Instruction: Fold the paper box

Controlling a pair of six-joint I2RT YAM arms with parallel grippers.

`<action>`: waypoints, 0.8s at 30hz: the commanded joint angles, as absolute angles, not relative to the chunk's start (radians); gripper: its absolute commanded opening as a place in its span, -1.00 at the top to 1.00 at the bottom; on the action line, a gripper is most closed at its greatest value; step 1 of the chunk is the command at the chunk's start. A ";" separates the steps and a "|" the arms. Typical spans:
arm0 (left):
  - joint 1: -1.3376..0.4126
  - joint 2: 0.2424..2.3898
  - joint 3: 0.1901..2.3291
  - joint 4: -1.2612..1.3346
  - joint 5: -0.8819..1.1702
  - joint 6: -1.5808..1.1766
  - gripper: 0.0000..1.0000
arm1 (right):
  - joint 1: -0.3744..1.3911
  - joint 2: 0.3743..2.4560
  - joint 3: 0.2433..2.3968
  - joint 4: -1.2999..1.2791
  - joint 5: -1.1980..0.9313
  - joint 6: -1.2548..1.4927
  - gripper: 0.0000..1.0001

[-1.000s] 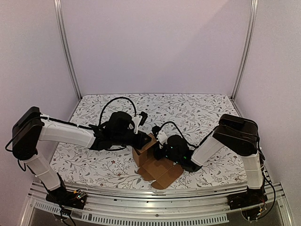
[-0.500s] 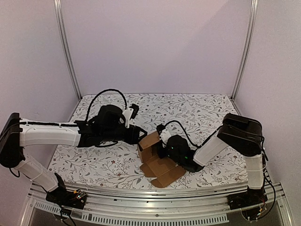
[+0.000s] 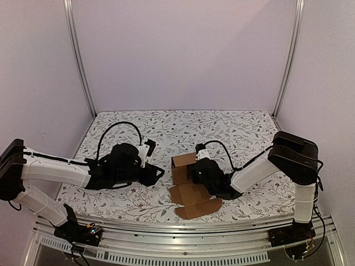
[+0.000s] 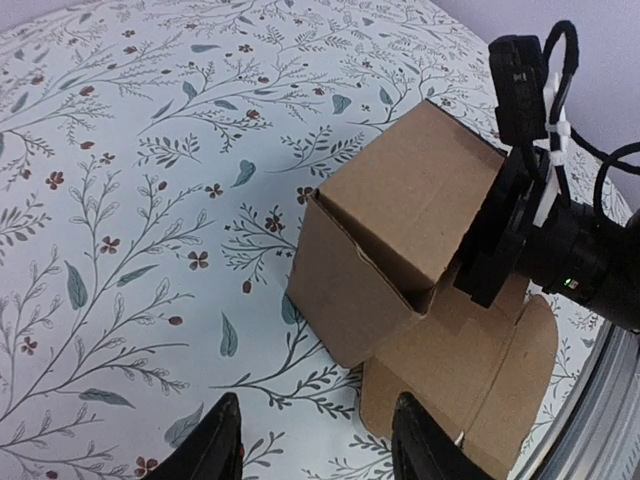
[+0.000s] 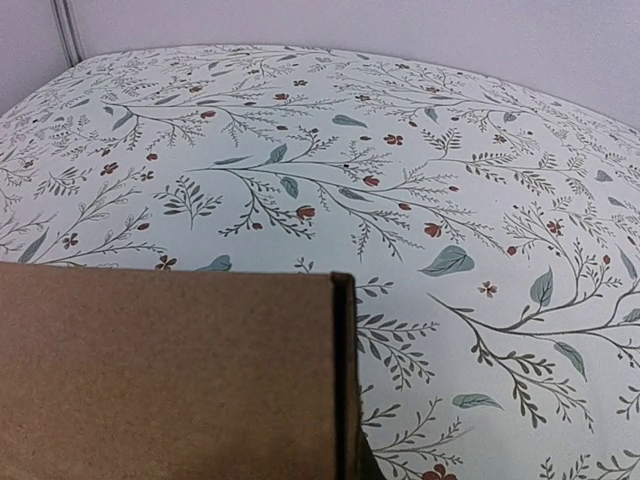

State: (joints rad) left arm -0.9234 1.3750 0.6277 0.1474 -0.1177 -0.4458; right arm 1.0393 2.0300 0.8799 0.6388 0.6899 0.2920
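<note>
Logging the left pincer: jaws stand partly apart, with nothing between them and nothing touched. On its wrist camera I see both fingers hanging over the floral cloth, just short of the paper box. The box lies toward the table's 6 o'clock edge, about mid-width. One part stands up as a half-formed sleeve, and flat flaps spread from it toward 6 o'clock. The left pincer sits at the box's 9 o'clock, near but apart. The right pincer is at its 3 o'clock, closed tight on the sleeve's end wall; cardboard fills the lower left of its wrist view
</note>
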 commanded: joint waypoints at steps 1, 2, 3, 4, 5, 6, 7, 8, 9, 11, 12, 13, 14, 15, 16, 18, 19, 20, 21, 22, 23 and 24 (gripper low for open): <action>-0.976 1.421 0.592 0.318 -0.182 -0.447 0.01 | 1.063 1.998 0.925 0.512 0.814 0.419 1.00; -0.979 1.436 0.584 0.345 -0.184 -0.447 0.00 | 1.069 2.002 0.930 0.506 0.833 0.428 1.00; -0.981 1.452 0.578 0.373 -0.182 -0.451 -0.01 | 1.070 2.007 0.935 0.497 0.845 0.443 1.00; -0.984 1.469 0.574 0.402 -0.177 -0.456 -0.02 | 1.072 2.009 0.940 0.490 0.851 0.456 1.00; -0.986 1.487 0.572 0.428 -0.172 -0.456 -0.03 | 1.072 2.013 0.945 0.482 0.858 0.479 1.00; -0.991 1.503 0.571 0.448 -0.176 -0.458 -0.05 | 1.071 2.016 0.951 0.474 0.868 0.489 1.00; -0.993 1.518 0.570 0.466 -0.194 -0.461 -0.08 | 1.072 2.020 0.956 0.458 0.880 0.503 1.00; -0.995 1.532 0.569 0.483 -0.199 -0.464 -0.09 | 1.071 2.022 0.961 0.441 0.888 0.521 1.00; -0.995 1.548 0.568 0.499 -0.204 -0.469 -0.09 | 1.071 2.023 0.966 0.429 0.894 0.532 1.00; -1.000 1.581 0.577 0.533 -0.216 -0.466 -0.10 | 1.071 2.025 0.974 0.410 0.899 0.549 1.00; -1.005 1.600 0.585 0.544 -0.231 -0.458 -0.10 | 1.072 2.027 0.977 0.406 0.900 0.563 1.00; -1.008 1.618 0.591 0.560 -0.245 -0.449 -0.11 | 1.071 2.029 0.978 0.404 0.900 0.572 1.00; -1.009 1.645 0.593 0.587 -0.255 -0.442 -0.11 | 1.071 2.032 0.979 0.401 0.898 0.582 1.00; -1.009 1.665 0.593 0.613 -0.265 -0.441 -0.11 | 1.072 2.034 0.981 0.398 0.895 0.590 1.00; -1.009 1.685 0.596 0.638 -0.269 -0.436 -0.11 | 1.071 2.035 0.984 0.396 0.892 0.595 1.00; -1.010 1.722 0.610 0.669 -0.268 -0.430 -0.11 | 1.072 2.041 0.986 0.390 0.884 0.603 1.00; -1.011 1.740 0.618 0.678 -0.271 -0.431 -0.11 | 1.072 2.043 0.986 0.387 0.882 0.611 1.00; -1.010 1.755 0.624 0.690 -0.271 -0.429 -0.11 | 1.073 2.046 0.985 0.387 0.879 0.617 1.00; -1.009 1.769 0.631 0.705 -0.270 -0.427 -0.11 | 1.073 2.047 0.985 0.385 0.877 0.619 1.00; -1.010 1.781 0.635 0.715 -0.269 -0.427 -0.11 | 1.073 2.048 0.985 0.384 0.876 0.620 1.00; -1.009 1.793 0.642 0.724 -0.265 -0.424 -0.11 | 1.072 2.047 0.983 0.383 0.877 0.623 1.00; -1.009 1.800 0.652 0.733 -0.262 -0.420 -0.11 | 1.074 2.049 0.982 0.383 0.876 0.624 1.00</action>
State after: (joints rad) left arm -0.9977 1.7653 0.6125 0.6411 -0.2516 -0.4435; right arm 1.0668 2.0300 0.9642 0.4076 0.8623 0.5892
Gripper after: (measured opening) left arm 0.555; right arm 0.029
